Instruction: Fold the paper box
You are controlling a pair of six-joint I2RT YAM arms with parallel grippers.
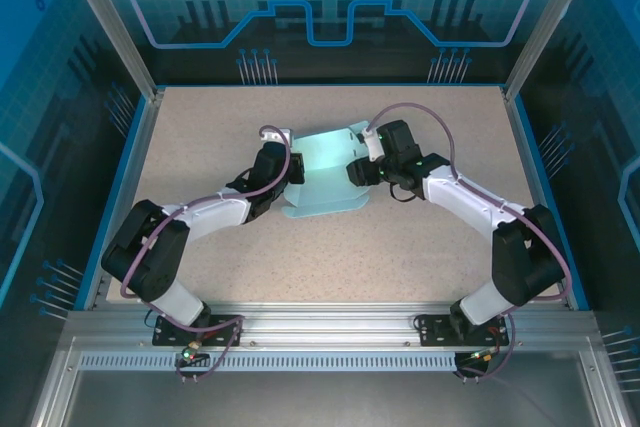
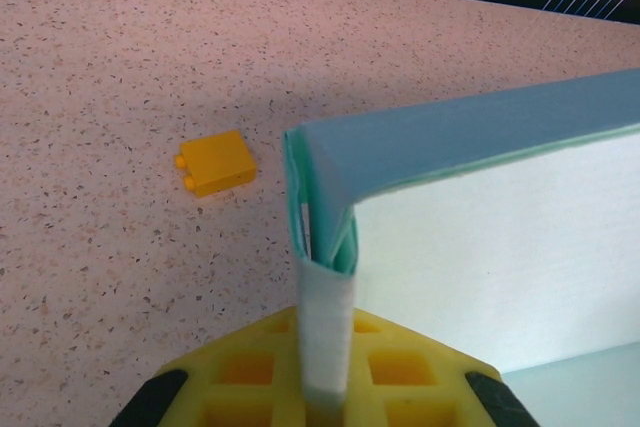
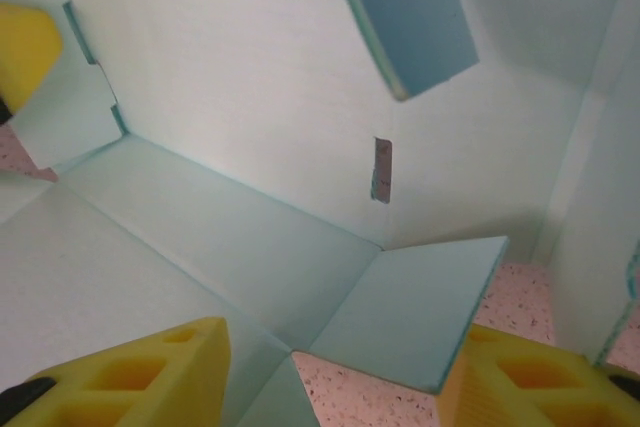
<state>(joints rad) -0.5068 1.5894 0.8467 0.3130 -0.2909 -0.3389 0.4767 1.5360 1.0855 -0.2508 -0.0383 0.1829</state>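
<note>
The paper box (image 1: 322, 175) is light blue card, partly folded, in the middle of the table between both arms. My left gripper (image 1: 291, 169) is at its left side. In the left wrist view that gripper (image 2: 326, 365) is shut on a doubled upright edge of the paper box (image 2: 480, 247). My right gripper (image 1: 356, 169) reaches in from the right. In the right wrist view it (image 3: 340, 387) stands open inside the raised panels of the paper box (image 3: 230, 107), its yellow fingers (image 3: 150, 372) either side of a low flap (image 3: 420, 312). A narrow slot (image 3: 382, 169) shows in the back panel.
A small orange-yellow brick (image 2: 215, 163) lies on the speckled table (image 2: 100, 97) just left of the held edge. Blue-rimmed walls (image 1: 140, 137) enclose the table, and the arm bases sit on the metal rail (image 1: 320, 332) at the near edge.
</note>
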